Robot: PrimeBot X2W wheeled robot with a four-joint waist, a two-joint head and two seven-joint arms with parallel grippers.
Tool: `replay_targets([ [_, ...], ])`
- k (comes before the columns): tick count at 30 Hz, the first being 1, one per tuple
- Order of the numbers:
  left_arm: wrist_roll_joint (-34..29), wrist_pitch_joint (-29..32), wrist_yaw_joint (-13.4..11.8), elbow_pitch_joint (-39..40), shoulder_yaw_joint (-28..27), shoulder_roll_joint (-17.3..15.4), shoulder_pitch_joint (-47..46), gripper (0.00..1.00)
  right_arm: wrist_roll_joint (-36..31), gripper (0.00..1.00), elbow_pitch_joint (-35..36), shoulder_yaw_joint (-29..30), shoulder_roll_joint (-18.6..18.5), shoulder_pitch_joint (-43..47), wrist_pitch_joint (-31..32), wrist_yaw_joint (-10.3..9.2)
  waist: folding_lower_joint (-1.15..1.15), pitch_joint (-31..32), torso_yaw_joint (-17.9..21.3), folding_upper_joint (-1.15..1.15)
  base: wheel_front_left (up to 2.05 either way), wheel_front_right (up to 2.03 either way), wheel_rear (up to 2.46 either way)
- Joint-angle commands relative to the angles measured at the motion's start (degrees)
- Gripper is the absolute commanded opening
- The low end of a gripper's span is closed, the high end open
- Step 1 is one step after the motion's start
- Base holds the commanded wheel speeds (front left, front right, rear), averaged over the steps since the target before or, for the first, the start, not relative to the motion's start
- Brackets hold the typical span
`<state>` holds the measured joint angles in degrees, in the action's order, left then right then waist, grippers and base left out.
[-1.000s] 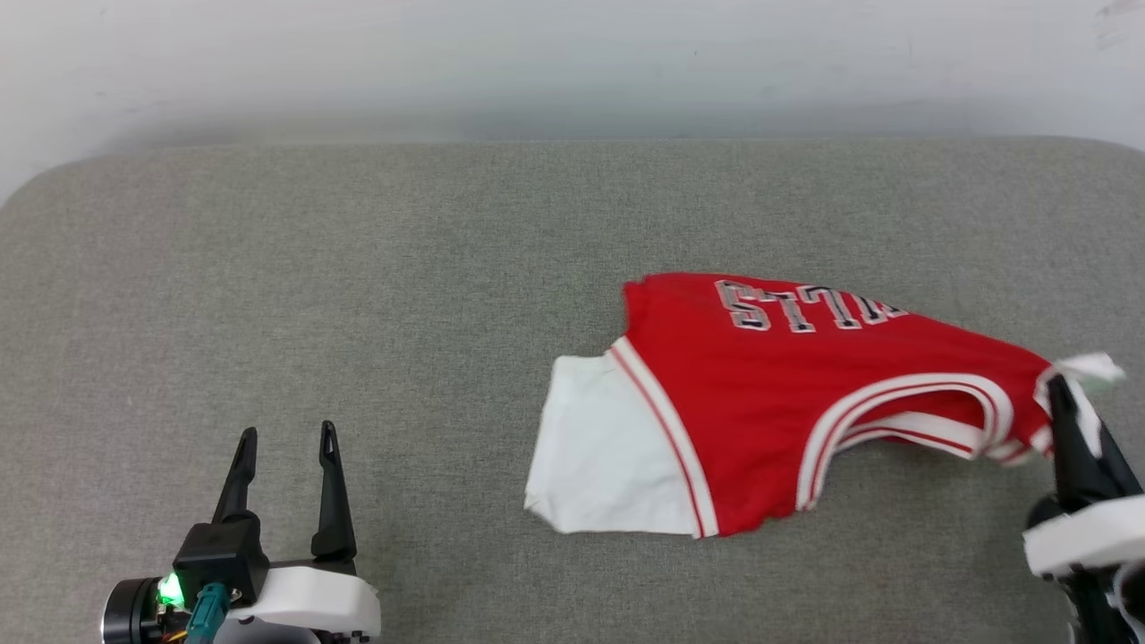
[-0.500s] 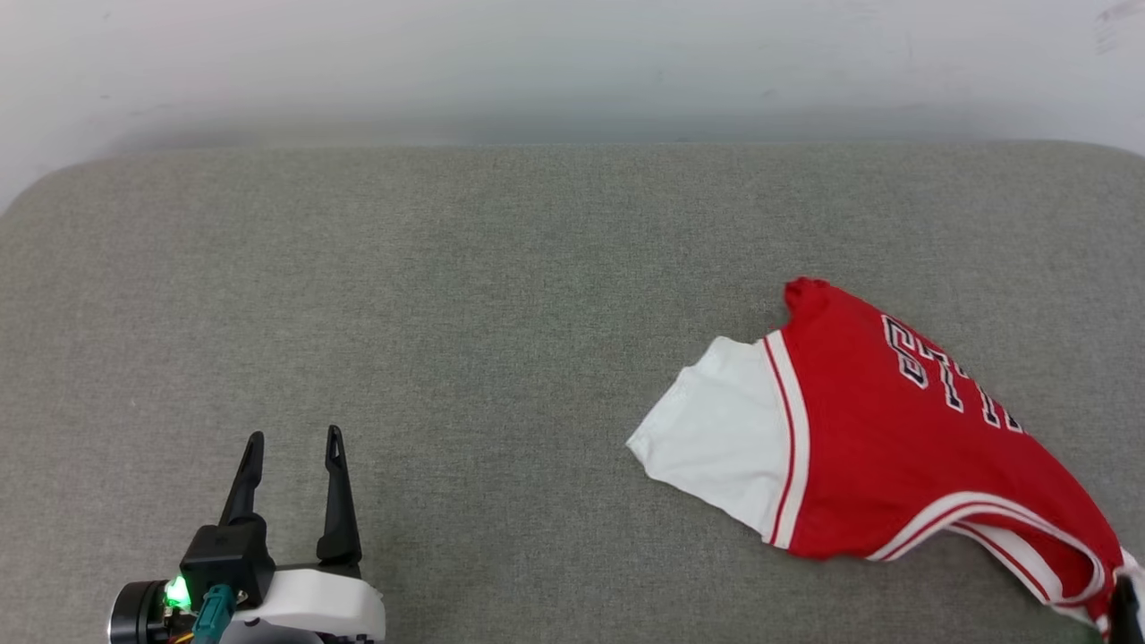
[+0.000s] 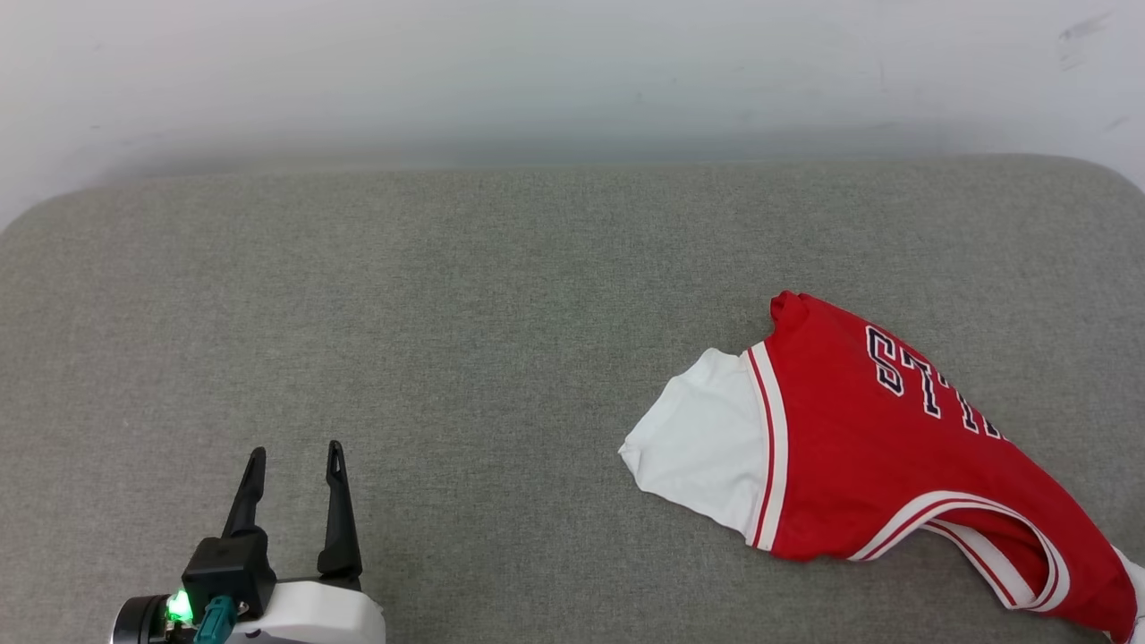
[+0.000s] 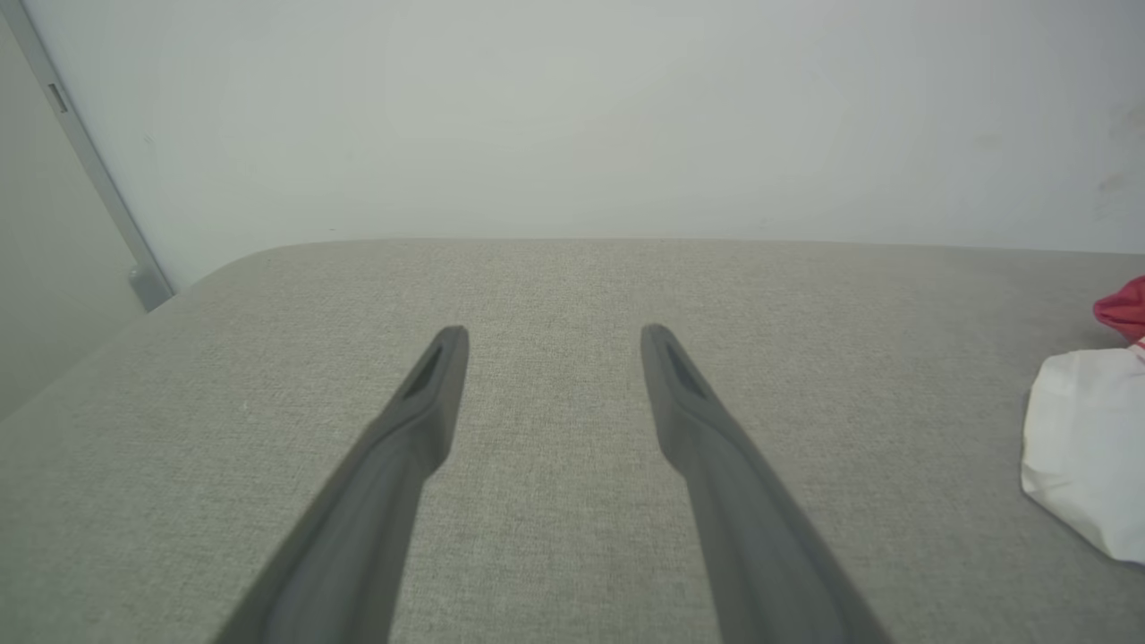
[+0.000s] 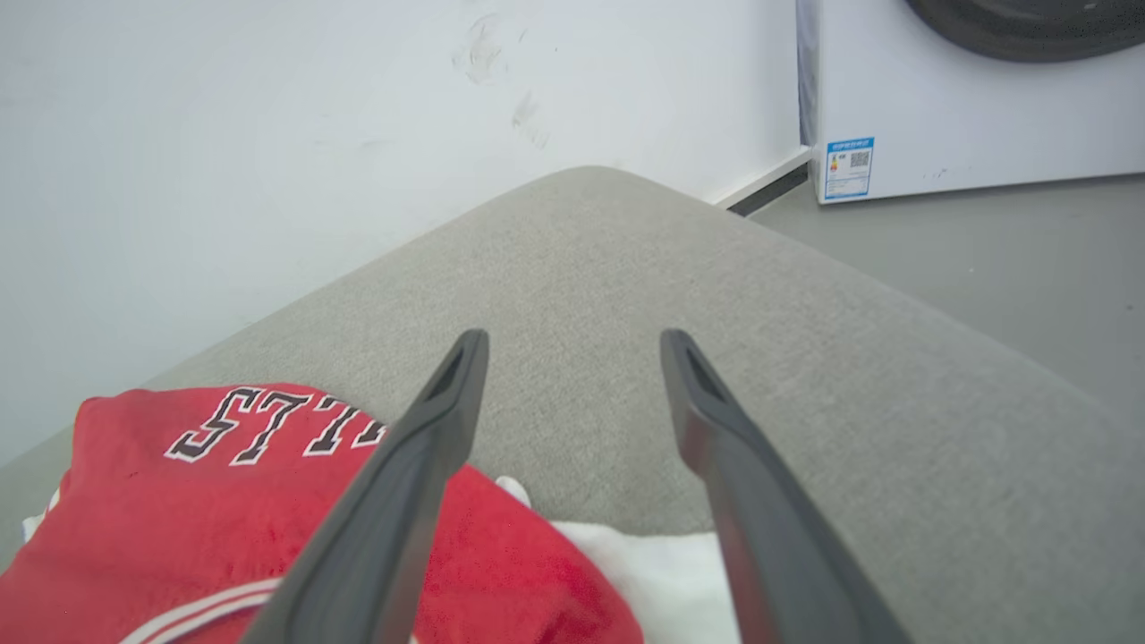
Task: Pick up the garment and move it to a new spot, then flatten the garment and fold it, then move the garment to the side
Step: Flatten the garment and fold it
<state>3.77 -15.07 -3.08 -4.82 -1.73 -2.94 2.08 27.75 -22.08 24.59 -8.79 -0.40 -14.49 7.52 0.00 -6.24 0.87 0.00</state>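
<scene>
1. This looks like a laundry or utility corner. At the upper right of the right wrist view stands a white appliance (image 5: pixel 984 107) with a dark round door (image 5: pixel 1029 27) and a blue label (image 5: pixel 847 167).
2. A bare, scuffed white wall (image 3: pixel 537 72) runs across the top, and a grey floor (image 5: pixel 984 259) lies at right.
3. A grey fabric-padded surface (image 3: pixel 447 313) spans the middle, with the garment (image 3: pixel 850 447) lying at its right.

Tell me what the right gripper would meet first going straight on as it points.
Probably just bare grey cushion, then the white wall past its edge. The right gripper, jaws open, points clear of the jersey, which lies lower left.
</scene>
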Motion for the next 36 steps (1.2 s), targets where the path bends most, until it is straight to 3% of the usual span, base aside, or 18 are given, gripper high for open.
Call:
replay_targets([
  [1, -0.2, -0.1, 0.0, 0.2, 0.1, 0.1, 0.6, 1.0, -2.2, 1.0, 4.6, 1.2, 0.6, 0.3, -0.4, -0.06, 0.0, 0.4, 0.0, 0.0, 0.0, 0.0, 0.0],
  [9, -1.3, -0.1, -0.1, 1.3, 0.9, 0.1, 0.8, 1.0, -9.4, 1.0, 21.3, -1.6, -0.7, -1.2, 3.3, -0.05, 0.0, 0.8, -1.0, 0.0, 0.0, 0.0, 0.0],
  [19, -2.2, -0.1, 0.3, 2.3, 1.9, 0.1, 0.2, 1.0, -13.7, 1.0, 38.6, -19.0, -10.0, -5.2, 17.5, -0.06, 0.0, 0.5, -3.2, 0.0, 0.0, 0.0, 0.0],
  [26, -1.8, -0.1, -0.4, 2.5, 2.1, 0.1, -0.2, 1.0, -9.9, 1.0, 42.4, -34.9, -19.7, -9.2, 27.2, -0.06, 0.0, -0.4, -4.3, 0.0, 0.0, 0.0, 0.0],
  [36, -1.3, -0.1, -0.7, 2.7, 3.0, 0.1, -2.2, 1.0, -1.4, 1.0, 40.2, -60.7, -31.9, -21.4, 41.3, -0.08, 0.0, -3.6, -5.7, 0.0, 0.0, 0.0, 0.0],
])
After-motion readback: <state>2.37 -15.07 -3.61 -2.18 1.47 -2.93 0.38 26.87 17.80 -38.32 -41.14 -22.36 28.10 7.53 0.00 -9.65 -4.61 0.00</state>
